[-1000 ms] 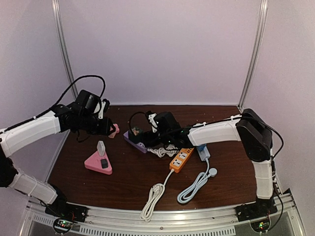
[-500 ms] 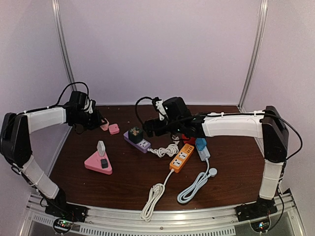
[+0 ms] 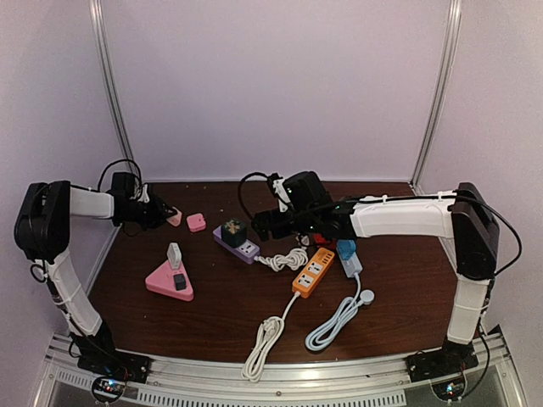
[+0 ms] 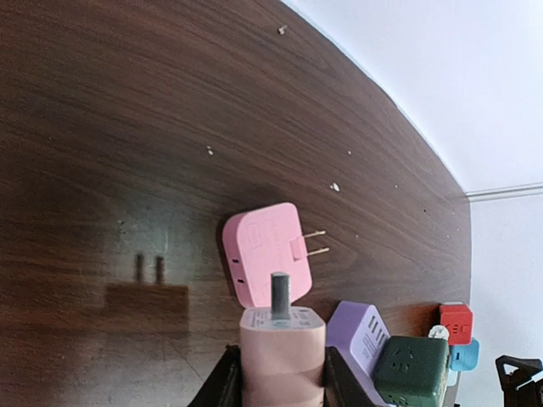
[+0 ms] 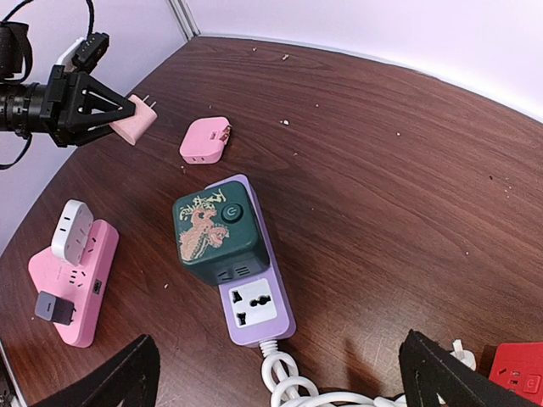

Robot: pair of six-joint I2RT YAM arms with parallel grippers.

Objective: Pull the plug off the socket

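My left gripper (image 3: 163,214) is shut on a pale pink plug (image 4: 282,352), held prongs-forward just above the back left of the table. A flat pink plug (image 4: 265,252) lies loose on the wood just beyond it. The purple socket strip (image 5: 254,309) lies mid-table with a dark green cube plug (image 5: 216,229) seated in it. My right gripper (image 5: 278,339) hangs open above the strip's cable end, fingers wide apart and touching nothing. In the top view the right gripper (image 3: 267,225) sits just right of the green cube (image 3: 233,231).
A pink triangular socket (image 3: 170,282) with a white plug (image 3: 174,253) and a dark plug (image 3: 179,281) stands front left. An orange strip (image 3: 312,273), a blue strip (image 3: 348,257), a red block (image 3: 325,240) and coiled white cables (image 3: 265,339) lie right of centre.
My left gripper moved down and to the left with the pale pink plug. My right gripper opened wide and pulled up and right, away from the purple strip.
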